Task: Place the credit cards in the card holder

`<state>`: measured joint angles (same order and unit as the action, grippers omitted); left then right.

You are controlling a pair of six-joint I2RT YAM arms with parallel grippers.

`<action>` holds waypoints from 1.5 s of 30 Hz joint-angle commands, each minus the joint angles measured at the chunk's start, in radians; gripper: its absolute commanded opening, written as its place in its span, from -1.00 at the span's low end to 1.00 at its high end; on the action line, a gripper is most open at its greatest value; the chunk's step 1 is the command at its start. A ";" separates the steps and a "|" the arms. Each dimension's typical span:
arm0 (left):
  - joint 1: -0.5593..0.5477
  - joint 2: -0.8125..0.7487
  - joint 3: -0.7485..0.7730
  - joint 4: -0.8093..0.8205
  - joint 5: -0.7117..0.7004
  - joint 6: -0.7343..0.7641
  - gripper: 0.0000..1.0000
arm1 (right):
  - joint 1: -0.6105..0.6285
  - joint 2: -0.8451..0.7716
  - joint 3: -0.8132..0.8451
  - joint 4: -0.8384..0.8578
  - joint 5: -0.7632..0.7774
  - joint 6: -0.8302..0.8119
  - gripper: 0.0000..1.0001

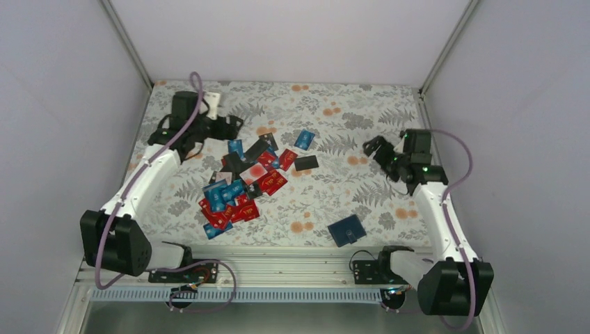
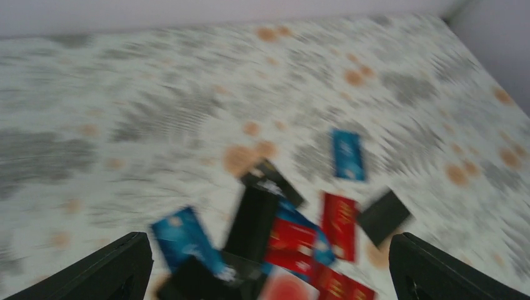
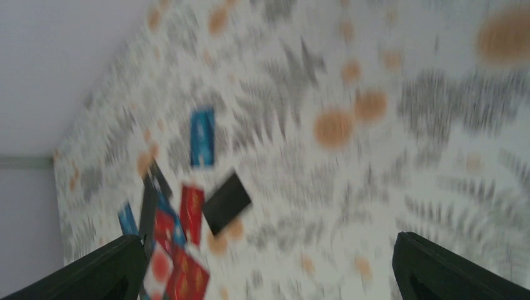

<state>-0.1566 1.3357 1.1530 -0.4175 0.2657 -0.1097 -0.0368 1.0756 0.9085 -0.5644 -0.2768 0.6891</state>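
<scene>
At the far left of the worktop (image 1: 362, 111) we see the left claw (image 1: 236, 128), its jaws spread wide with nothing between them, just beside the far end of the credit cards (image 1: 236, 189). These lie in a loose heap of red, blue and a few black, running from that claw towards the near edge, left of centre. One blue card (image 1: 304, 139) and one black card (image 1: 306, 163) lie a little apart on the heap's right. Further right, the card holder (image 1: 347, 230) lies flat near the front edge, apart from the heap. The right claw (image 1: 372, 149) is wide and empty, farther back than the holder and well apart from the heap.
</scene>
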 commanded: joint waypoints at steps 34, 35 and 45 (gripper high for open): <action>-0.679 0.143 -0.077 0.160 0.033 -0.021 0.55 | 0.372 -0.143 -0.462 -0.360 -0.107 0.296 0.99; -0.679 0.145 -0.077 0.163 0.033 -0.022 0.54 | 0.374 -0.141 -0.471 -0.342 -0.112 0.300 0.99; -0.682 0.161 -0.082 0.176 0.031 -0.036 0.47 | 0.380 -0.034 -0.439 -0.096 -0.138 0.305 0.26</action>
<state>-0.8295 1.4899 1.0557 -0.2615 0.3023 -0.1432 0.3305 0.9951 0.4320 -0.7757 -0.4034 0.9913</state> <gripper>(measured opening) 0.736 0.709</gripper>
